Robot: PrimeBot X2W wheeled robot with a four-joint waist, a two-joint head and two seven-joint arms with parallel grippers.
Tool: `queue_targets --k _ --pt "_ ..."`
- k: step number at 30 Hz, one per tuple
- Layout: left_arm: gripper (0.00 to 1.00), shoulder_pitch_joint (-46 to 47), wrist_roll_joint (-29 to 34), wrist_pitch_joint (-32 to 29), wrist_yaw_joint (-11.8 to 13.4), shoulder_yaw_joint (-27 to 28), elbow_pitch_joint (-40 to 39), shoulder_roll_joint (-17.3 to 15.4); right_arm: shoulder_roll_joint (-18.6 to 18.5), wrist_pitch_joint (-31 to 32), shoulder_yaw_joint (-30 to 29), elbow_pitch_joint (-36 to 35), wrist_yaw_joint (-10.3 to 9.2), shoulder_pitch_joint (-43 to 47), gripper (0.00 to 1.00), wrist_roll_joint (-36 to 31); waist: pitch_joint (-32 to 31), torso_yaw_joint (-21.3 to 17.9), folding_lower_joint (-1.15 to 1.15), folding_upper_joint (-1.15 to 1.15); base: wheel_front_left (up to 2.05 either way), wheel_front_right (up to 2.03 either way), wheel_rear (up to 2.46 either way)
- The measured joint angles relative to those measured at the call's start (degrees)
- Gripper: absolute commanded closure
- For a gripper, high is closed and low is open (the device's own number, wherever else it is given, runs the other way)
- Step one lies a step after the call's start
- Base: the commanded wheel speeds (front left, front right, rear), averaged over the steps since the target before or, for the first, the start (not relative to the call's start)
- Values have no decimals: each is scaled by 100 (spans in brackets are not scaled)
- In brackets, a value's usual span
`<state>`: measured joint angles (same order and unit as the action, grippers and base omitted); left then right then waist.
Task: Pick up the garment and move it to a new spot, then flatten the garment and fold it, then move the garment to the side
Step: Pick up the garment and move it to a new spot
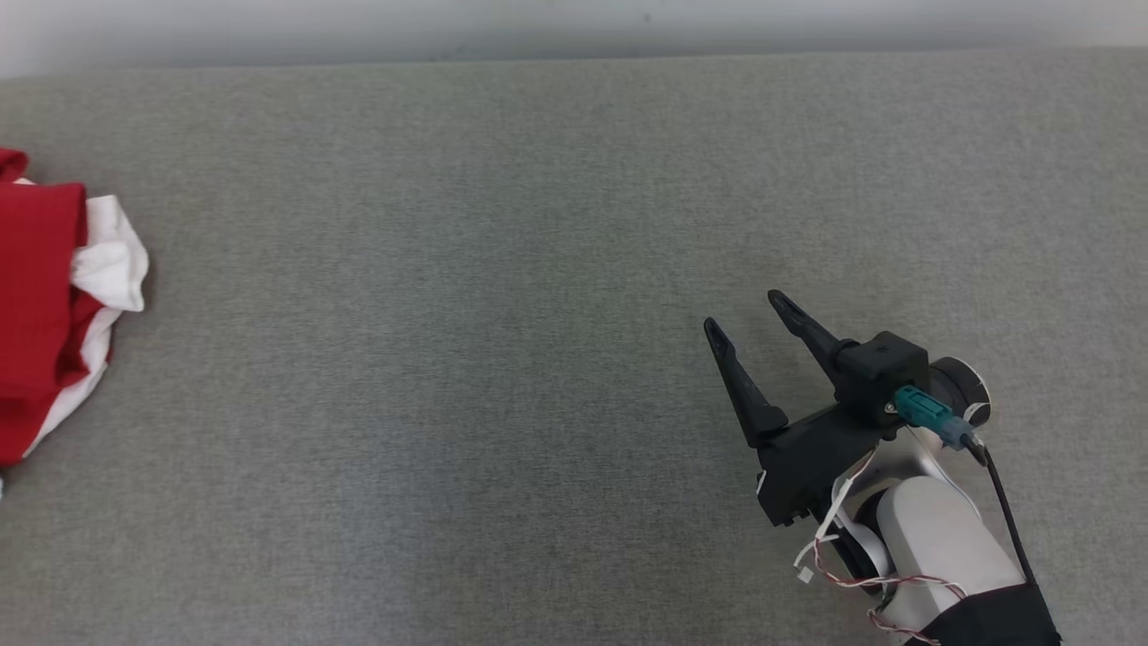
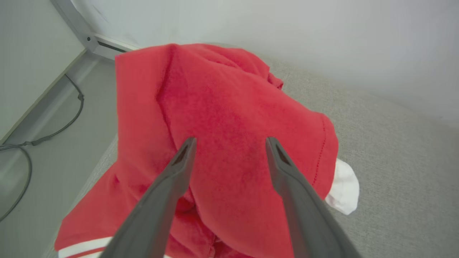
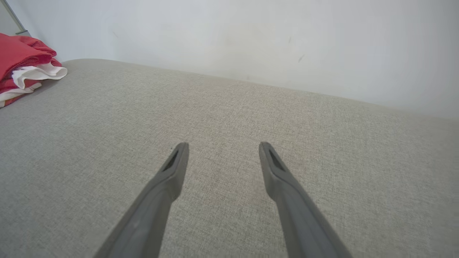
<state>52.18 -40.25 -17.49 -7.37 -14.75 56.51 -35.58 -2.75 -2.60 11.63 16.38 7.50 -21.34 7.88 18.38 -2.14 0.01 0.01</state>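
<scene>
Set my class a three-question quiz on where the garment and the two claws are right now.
1. True or false: the right claw grips the red and white garment.
2. In the head view the garment lies: A at the left edge; B in the centre; C beside the right claw.
3. Fill in: the open left claw points at the ____.
Key: 1 false; 2 A; 3 garment.

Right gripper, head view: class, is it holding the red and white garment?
No: the right gripper is open above the grey surface, while the garment lies apart at that view's left edge.
</scene>
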Motion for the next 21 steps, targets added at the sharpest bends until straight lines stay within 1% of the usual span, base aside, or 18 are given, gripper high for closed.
queue_targets --k 4,10,12,14,15,16,17,21 --pt "0 128 -78 -374 -4 -111 379 -97 2 14 -20 -35 0 -45 0 -24 89 -139 0 0 0 0 0" --pt "0 304 -257 -667 -5 -278 762 -208 -1 58 -64 -136 -1 -57 0 -70 249 -320 -1 0 0 0 0" --pt "0 313 -364 -879 -5 -315 895 -179 0 59 -86 -157 0 -64 0 -96 302 -361 -1 0 0 0 0" --pt "0 324 -368 -959 -5 -367 945 -162 0 58 -101 -170 0 -64 0 -103 327 -374 -1 0 0 0 0" --pt "5 328 -368 -1045 -5 -415 973 -159 0 59 -102 -176 0 -64 0 -109 343 -385 0 0 0 0 0" --pt "34 333 -368 -1082 -5 -456 995 -160 0 60 -112 -182 0 -63 0 -131 354 -390 -1 0 0 0 0" --pt "100 346 -369 -1093 -5 -486 1010 -163 -1 63 -120 -192 0 -63 0 -146 359 -388 0 0 0 0 0" --pt "100 360 -416 -1001 -5 -615 954 -189 0 85 -116 -210 0 -63 0 -161 343 -343 -1 0 0 0 0"
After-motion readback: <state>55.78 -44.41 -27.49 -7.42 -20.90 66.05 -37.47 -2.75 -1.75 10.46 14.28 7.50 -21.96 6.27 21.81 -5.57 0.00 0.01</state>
